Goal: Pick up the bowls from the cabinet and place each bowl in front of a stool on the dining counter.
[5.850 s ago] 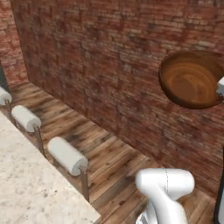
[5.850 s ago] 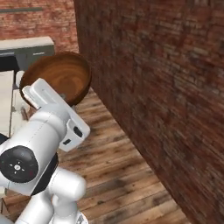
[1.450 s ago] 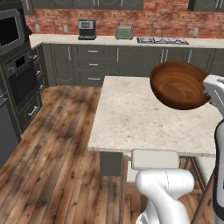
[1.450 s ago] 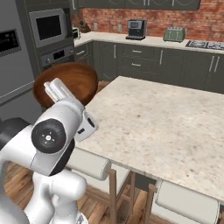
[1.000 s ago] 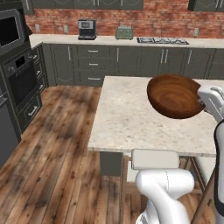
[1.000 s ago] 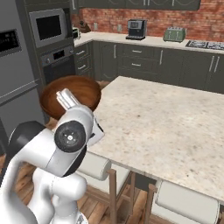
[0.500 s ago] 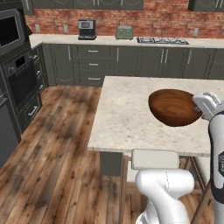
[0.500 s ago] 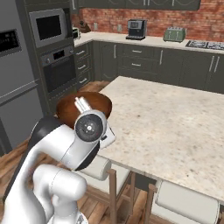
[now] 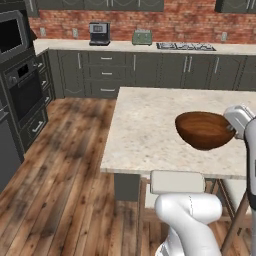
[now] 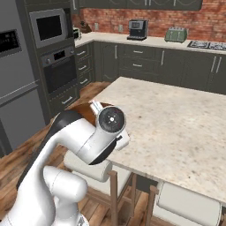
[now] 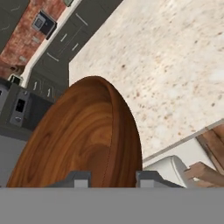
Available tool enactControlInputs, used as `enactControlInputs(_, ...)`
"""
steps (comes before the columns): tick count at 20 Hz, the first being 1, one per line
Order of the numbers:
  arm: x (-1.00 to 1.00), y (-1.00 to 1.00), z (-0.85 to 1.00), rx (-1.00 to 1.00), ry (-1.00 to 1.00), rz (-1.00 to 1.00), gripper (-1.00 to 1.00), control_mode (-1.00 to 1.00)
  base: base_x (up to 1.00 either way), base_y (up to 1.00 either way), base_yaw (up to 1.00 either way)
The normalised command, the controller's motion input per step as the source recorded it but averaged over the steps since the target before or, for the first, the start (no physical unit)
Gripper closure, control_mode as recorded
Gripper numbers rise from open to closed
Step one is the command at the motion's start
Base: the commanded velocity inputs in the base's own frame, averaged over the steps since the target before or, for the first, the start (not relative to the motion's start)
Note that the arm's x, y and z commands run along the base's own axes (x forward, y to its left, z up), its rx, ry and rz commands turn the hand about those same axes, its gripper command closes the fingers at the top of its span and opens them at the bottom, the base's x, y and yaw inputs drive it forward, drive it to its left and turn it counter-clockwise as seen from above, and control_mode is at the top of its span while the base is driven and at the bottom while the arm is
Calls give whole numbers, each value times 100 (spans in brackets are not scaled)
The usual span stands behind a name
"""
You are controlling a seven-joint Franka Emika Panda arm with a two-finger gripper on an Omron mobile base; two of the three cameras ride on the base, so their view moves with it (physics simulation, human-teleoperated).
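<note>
Dining counter (image 9: 150,125), beige speckled stone, with a white-cushioned stool (image 9: 177,182) at its near edge. Wooden bowl (image 9: 204,130), dark brown and empty, was held by its rim just above that edge; the fingers (image 11: 78,179) were well apart, pinching the rim. Best lowered level and released only once seated squarely before the stool.

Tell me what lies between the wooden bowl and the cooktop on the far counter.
In the left base view, bare speckled dining counter top runs back from the wooden bowl; past its far edge come the grey cabinet fronts under the cooktop.
</note>
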Motion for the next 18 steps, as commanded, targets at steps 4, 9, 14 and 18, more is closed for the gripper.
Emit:
enactControlInputs(4,33,0,-45,0,-1,0,100,-100,0,0,0)
enactControlInputs(9,51,0,-31,0,0,0,100,-100,0,0,0)
enactControlInputs(14,45,0,-29,0,0,0,100,-100,0,0,0)
enactControlInputs(18,31,-4,-29,0,0,0,100,-100,0,0,0)
